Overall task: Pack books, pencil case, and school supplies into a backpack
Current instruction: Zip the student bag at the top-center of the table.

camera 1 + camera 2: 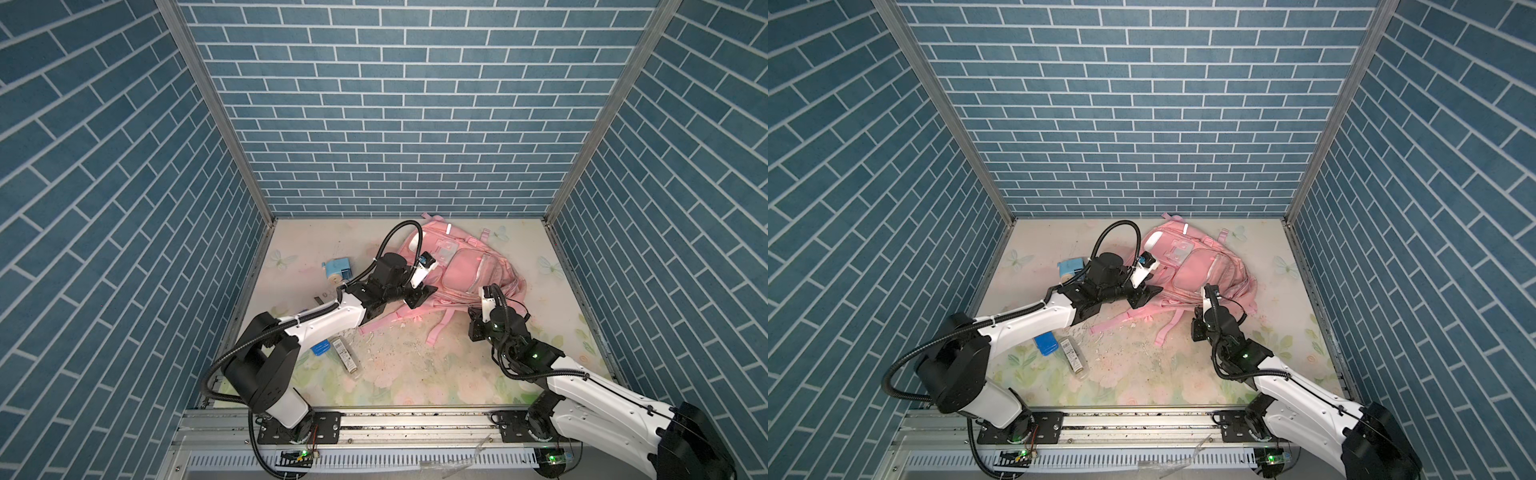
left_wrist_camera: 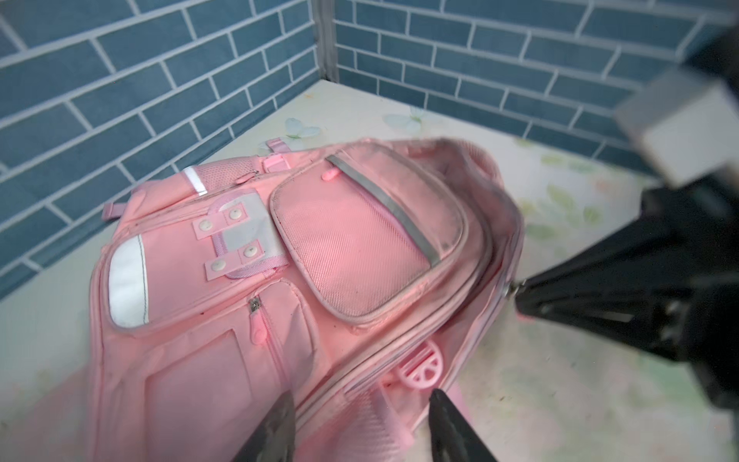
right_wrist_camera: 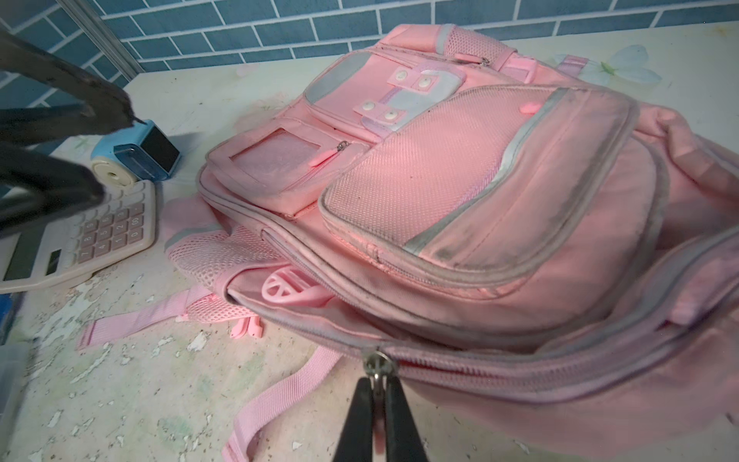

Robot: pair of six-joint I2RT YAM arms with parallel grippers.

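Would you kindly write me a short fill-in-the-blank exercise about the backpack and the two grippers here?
1. The right gripper is shut on the zipper pull of the ____ backpack.
2. The jaws of the left gripper stand ____, holding nothing.
3. The light blue pencil sharpener sits next to the white ____.
Missing words: pink; open; calculator.

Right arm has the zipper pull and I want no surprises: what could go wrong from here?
1. The right gripper pinches only the small zipper pull; it may slip off.
2. The left gripper is open and holds nothing, so the backpack may drag across the table rather than staying put.
3. The left arm hangs over the calculator and sharpener; it could knock them.
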